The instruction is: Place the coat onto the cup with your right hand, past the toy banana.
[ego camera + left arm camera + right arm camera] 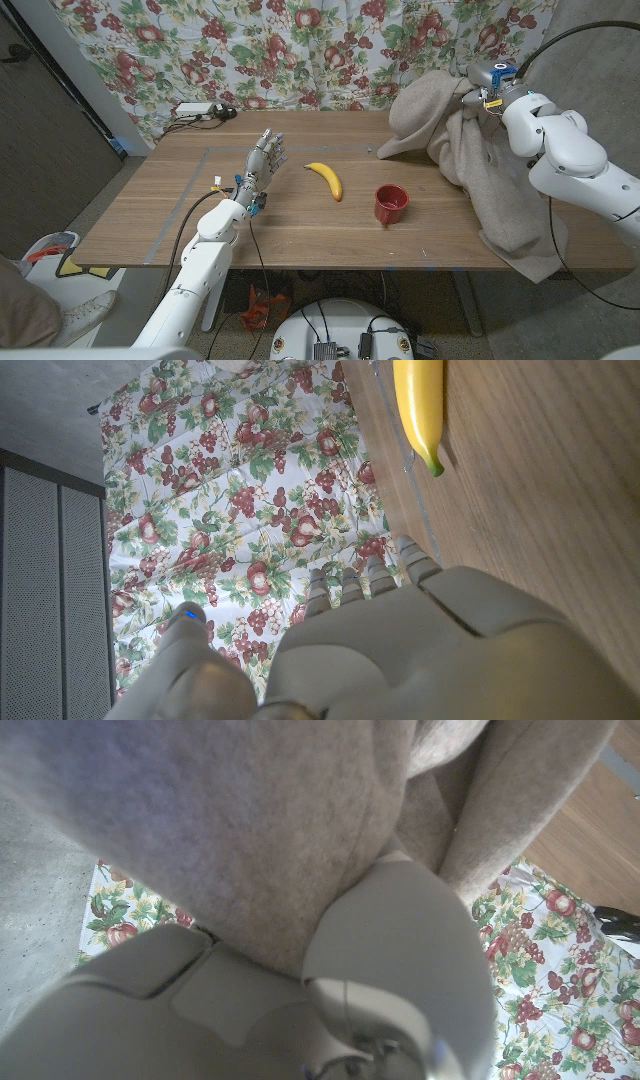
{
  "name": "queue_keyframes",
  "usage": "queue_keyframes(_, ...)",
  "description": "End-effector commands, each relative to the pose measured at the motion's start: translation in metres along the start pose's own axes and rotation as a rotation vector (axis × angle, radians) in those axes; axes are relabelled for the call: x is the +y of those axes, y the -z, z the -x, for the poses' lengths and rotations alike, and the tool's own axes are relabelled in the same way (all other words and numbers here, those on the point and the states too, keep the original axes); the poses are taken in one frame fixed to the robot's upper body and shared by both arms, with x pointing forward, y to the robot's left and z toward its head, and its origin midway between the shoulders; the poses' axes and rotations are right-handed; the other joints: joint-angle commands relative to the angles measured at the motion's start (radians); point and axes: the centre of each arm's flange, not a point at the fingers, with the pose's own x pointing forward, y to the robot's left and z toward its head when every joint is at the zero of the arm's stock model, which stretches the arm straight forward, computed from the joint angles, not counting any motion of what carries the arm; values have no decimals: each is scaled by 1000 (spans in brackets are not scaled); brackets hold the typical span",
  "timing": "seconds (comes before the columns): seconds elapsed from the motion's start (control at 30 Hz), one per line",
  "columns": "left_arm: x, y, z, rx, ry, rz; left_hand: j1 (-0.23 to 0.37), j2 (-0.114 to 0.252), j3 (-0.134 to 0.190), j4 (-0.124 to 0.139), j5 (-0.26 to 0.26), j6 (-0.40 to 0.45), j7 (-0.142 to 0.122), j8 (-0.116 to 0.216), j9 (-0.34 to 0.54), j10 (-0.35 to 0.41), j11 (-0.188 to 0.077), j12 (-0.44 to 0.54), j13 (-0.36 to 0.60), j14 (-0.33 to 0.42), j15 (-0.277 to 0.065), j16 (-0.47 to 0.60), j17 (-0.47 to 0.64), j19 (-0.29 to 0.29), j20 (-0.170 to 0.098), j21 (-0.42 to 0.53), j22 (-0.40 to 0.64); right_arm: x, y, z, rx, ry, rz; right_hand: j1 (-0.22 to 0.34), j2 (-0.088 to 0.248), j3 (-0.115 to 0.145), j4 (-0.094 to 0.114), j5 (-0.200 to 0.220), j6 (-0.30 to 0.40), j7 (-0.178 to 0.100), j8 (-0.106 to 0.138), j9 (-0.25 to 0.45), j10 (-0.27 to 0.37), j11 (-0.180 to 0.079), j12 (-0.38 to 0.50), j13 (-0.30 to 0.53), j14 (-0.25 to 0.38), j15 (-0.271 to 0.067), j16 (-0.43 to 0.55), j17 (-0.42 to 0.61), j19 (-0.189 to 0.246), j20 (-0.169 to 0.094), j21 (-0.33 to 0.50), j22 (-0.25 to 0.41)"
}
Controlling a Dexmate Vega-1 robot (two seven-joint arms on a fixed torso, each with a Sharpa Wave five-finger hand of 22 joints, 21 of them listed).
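- Table [300, 225] of brown wood carries everything; a grey tape line runs along its left part and far side.
- Left arm comes in from the bottom left corner of the head view, and its left hand [260, 165] stands over the table's left half, fingers apart and reaching up, holding nothing.
- From the left wrist view the back of that same left hand [420, 650] shows in pale grey, with the toy banana's [420, 405] tip and the wood beyond it.
- Red cup [391, 204] stands upright right of centre, open mouth up, well apart from the left hand.
- Toy banana [325, 178] lies on the wood just left of the cup and a little farther back, between the left hand and the cup, touching neither.
- Coat [470, 150], beige and heavy, is bunched over the table's far right part; one fold hangs down past the near right edge, and it stays clear of the cup.
- Right hand [490, 85] is up at the far right, buried in the top of the coat and gripping the cloth; in the right wrist view the right hand [400, 950] presses into the fabric [250, 830].
- Floral curtain [300, 50] hangs behind the table, with a white power strip [195, 110] at the far left corner.
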Motion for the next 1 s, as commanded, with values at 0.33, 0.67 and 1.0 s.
queue_keyframes(0.33, 0, 0, 0, -5, 4, -3, -1, 3, -4, -3, 8, 5, -3, 1, 4, -5, 5, 10, 2, -5, 0, 5, 2, 5, -1, 4, 6, -18, -15, 32, -25, -1, 17, 20, 29, 24, 10, 8, -8, 5, 14, 7, 6, -1, 9, 8, -5, -68, 12, 3, 2, -127, 12, -3)
queue_keyframes(0.67, 0, 2, -2, -12, 9, 1, -1, 3, -4, -3, 8, 5, -2, 1, 4, -7, 5, 9, 2, -5, 1, 5, 2, 4, 0, 4, 6, -26, -17, 48, -7, 2, 28, 17, 28, 31, 10, 10, -12, 6, 23, 2, 2, -1, 13, 8, -6, -68, 16, 3, 2, -127, 12, -13)
queue_keyframes(1.0, 2, 5, -6, -14, 16, 6, -1, 3, -5, -3, 7, 5, -3, 1, 4, -6, 5, 9, 2, -6, 0, 5, 2, 5, -1, 4, 6, -32, -25, 60, -19, -3, 32, 14, 28, 35, 11, 11, -13, 6, 29, 0, -1, -2, 13, 6, -8, -68, 17, 2, 1, -127, 13, -16)
